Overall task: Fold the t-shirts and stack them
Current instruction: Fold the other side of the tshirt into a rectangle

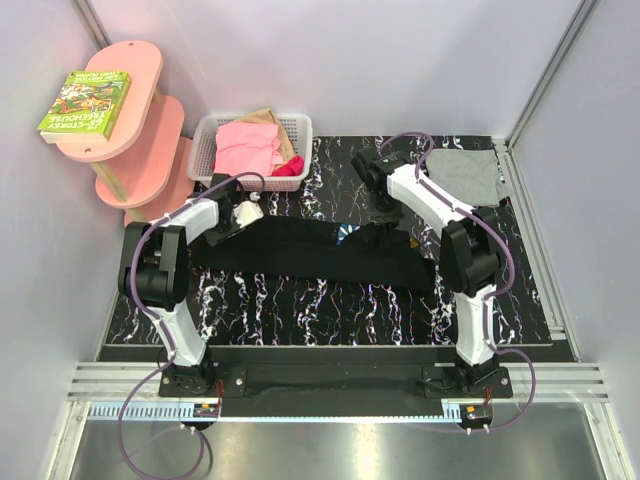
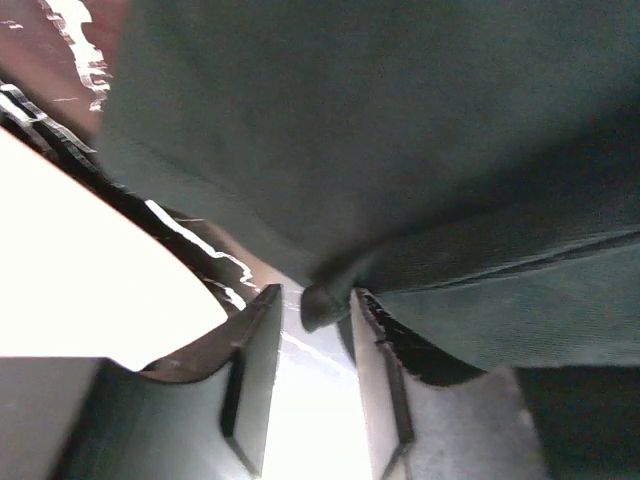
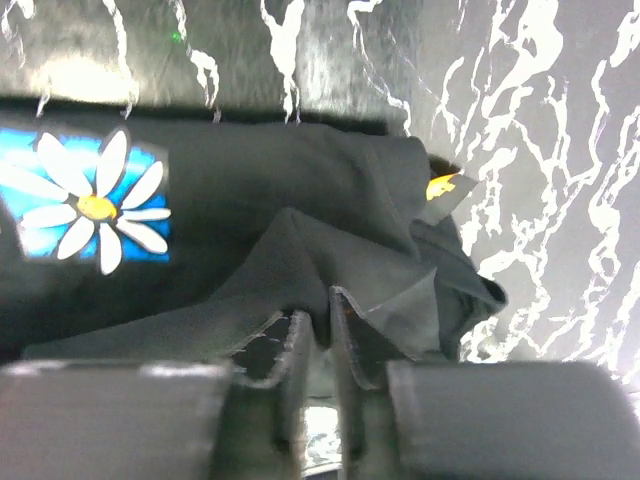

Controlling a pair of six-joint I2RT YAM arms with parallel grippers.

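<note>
The black t-shirt (image 1: 310,255) lies stretched left to right across the middle of the mat, with a bit of its blue-and-white flower print (image 1: 345,235) showing. My left gripper (image 1: 243,213) is at its left back corner. In the left wrist view the jaws (image 2: 312,300) stand narrowly apart with a fold of black cloth (image 2: 400,130) at their tips. My right gripper (image 1: 385,218) is at the right back part. In the right wrist view it (image 3: 322,305) is shut on a ridge of black cloth (image 3: 300,180) beside the flower (image 3: 95,205). The light grey t-shirt (image 1: 465,172) lies flat at the back right.
A white basket (image 1: 301,128) with pink and tan clothes stands at the back left of the black marbled mat (image 1: 300,310). A pink shelf unit (image 1: 135,125) with a green book (image 1: 85,102) stands at the far left. Grey walls close in both sides.
</note>
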